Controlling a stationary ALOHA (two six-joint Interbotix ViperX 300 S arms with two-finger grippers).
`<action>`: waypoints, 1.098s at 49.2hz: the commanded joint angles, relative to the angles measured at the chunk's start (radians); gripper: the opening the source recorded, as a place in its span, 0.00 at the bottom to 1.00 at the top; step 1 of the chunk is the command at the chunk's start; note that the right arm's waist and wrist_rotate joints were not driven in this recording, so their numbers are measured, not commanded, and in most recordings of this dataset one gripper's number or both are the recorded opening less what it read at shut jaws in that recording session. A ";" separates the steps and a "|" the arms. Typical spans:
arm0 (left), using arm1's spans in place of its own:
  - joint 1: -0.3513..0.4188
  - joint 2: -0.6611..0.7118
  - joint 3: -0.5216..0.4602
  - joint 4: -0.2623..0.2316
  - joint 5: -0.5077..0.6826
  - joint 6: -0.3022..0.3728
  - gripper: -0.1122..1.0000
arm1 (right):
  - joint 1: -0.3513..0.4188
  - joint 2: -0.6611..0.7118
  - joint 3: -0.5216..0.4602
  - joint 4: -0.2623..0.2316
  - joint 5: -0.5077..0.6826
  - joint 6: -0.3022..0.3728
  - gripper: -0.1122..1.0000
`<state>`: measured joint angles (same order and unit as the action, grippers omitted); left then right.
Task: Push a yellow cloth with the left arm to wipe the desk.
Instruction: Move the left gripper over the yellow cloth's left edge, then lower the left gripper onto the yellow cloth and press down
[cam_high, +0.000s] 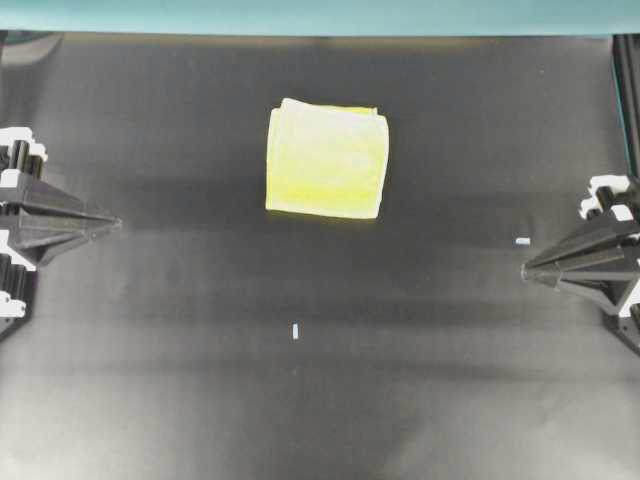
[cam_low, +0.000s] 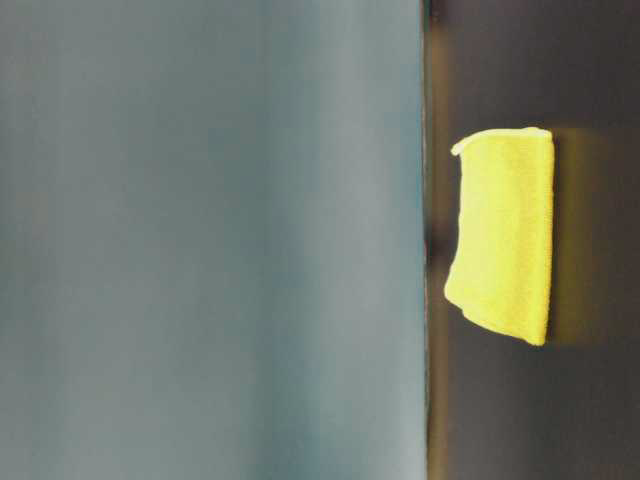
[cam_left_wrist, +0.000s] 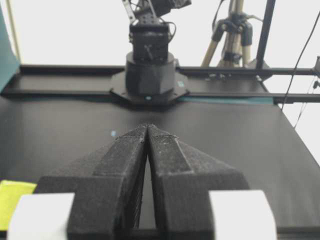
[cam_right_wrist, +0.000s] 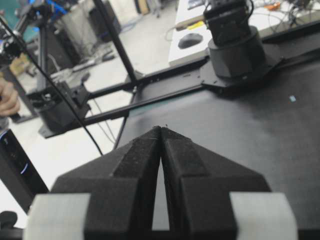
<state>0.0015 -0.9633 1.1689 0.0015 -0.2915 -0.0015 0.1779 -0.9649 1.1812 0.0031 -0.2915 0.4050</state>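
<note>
Matte black desk (cam_high: 150, 380), teal border behind. Yellow cloth (cam_high: 326, 160) folded flat, upper centre, well apart from both arms. Left claw (cam_high: 112, 222) pressed together, empty; right claw (cam_high: 528, 269) likewise. Soft, light, prone to bunching: press down on top near its left edge, then push.

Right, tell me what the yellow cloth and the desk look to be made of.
Yellow cloth: soft terry or microfibre, judging by its fuzzy nap and rounded folded edges. Desk: a matte black sheet, perhaps rubber or coated board; it shows only dull, diffuse reflections.
</note>
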 joint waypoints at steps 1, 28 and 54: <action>0.000 0.057 -0.008 0.041 -0.002 -0.009 0.15 | 0.000 0.011 -0.011 0.000 -0.006 0.000 0.13; 0.250 0.549 -0.169 0.041 -0.075 -0.009 0.10 | 0.000 0.055 0.000 0.000 0.021 0.000 0.10; 0.367 1.123 -0.534 0.041 -0.117 -0.011 0.89 | 0.000 0.055 0.002 0.000 0.028 -0.002 0.10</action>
<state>0.3436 0.0844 0.6949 0.0399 -0.3988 -0.0123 0.1779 -0.9173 1.1888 0.0015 -0.2608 0.4034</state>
